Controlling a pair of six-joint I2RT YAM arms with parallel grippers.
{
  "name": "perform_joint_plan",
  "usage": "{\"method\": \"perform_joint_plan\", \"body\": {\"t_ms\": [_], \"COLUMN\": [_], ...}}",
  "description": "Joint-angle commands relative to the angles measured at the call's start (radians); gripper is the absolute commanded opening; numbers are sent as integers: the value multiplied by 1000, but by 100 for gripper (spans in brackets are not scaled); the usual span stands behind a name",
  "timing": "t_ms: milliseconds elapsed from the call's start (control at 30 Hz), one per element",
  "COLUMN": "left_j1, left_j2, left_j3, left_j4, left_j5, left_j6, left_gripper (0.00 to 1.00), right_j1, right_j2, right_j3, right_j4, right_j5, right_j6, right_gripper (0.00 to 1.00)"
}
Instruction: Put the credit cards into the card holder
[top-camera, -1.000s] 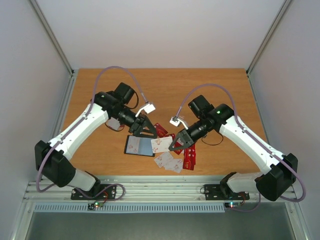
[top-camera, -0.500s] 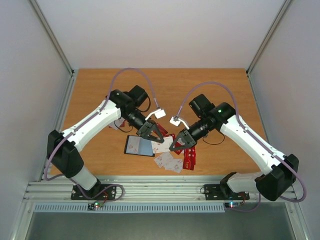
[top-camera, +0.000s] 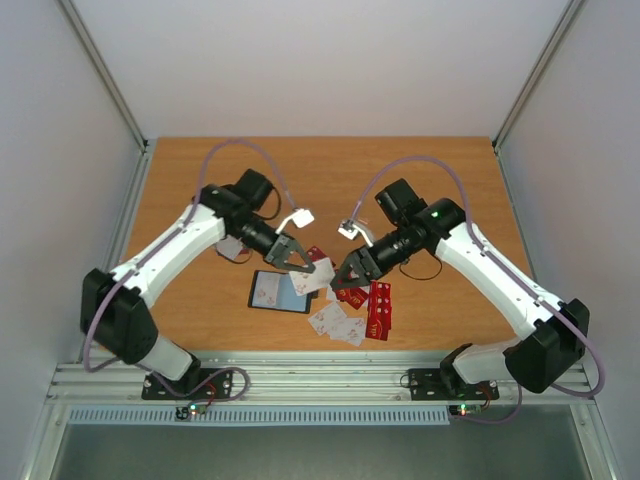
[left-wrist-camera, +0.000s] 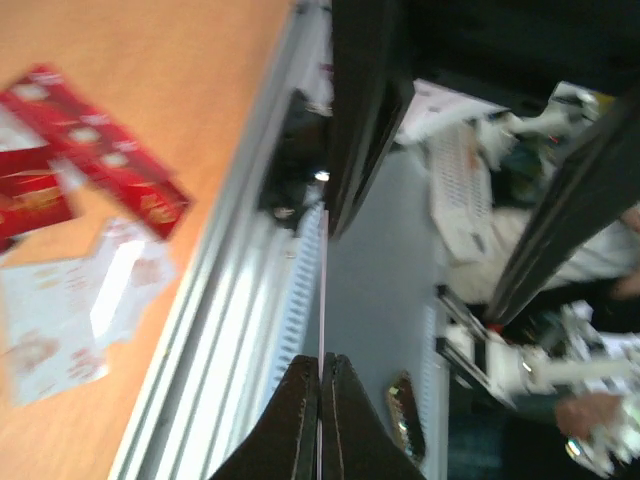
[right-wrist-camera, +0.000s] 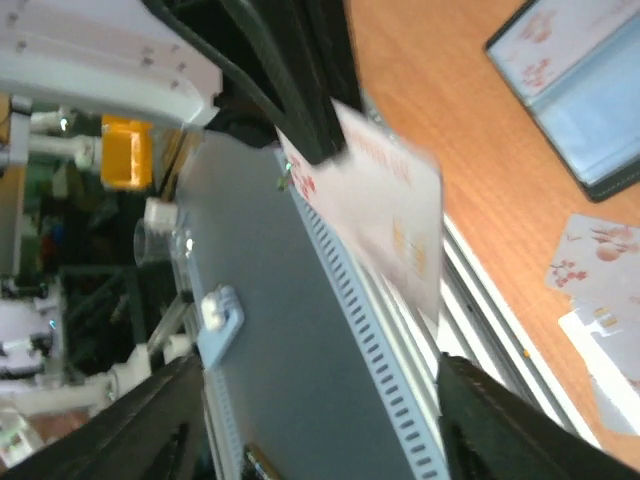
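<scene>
The left claw (left-wrist-camera: 320, 405) is pressed together on a pale card (right-wrist-camera: 392, 205), which its own wrist camera sees edge-on as a thin line. Facing it, the right claw (top-camera: 350, 272) has its fingers wide apart, and the card's free end reaches toward the gap between them. The right wrist view shows the card just outside that gap.

Both claws hang well above the tabletop (top-camera: 320, 170), beside the card holder (top-camera: 276, 292), which lies open and flat with its pockets up. Loose pale cards (top-camera: 336, 323) and red cards (top-camera: 379, 310) lie just right of the holder.

This looks like a handover or regrip of one card before insertion. Next, the right claw probably needs to back away from the free edge without bending the card. The card then has to be tilted low and slid into a pocket mouth.
</scene>
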Motion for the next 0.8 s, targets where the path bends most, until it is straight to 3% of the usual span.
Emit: {"method": "perform_joint_plan", "body": {"t_ms": [0,100,300,767], "left_j1": [127,183,319,379], "left_j2": [-169,-240,-329,-224], "left_j3": [-187,-312,-558,-696], "left_j4": [304,367,566,708], "left_j5": [-157,-238,-370,-457], "left_j6": [-299,-389,-550,-613], "left_gripper": [0,0,0,0], "right_j1": [-13,-10,19,248], "right_j2": [-5,-14,51,340], "right_j3": [-101,-192,-268,-156], "right_j4": [257,444,563,704], "right_j5": [35,75,228,401], "right_j6": [283,435,597,787], "right_gripper": [72,73,68,52]}}
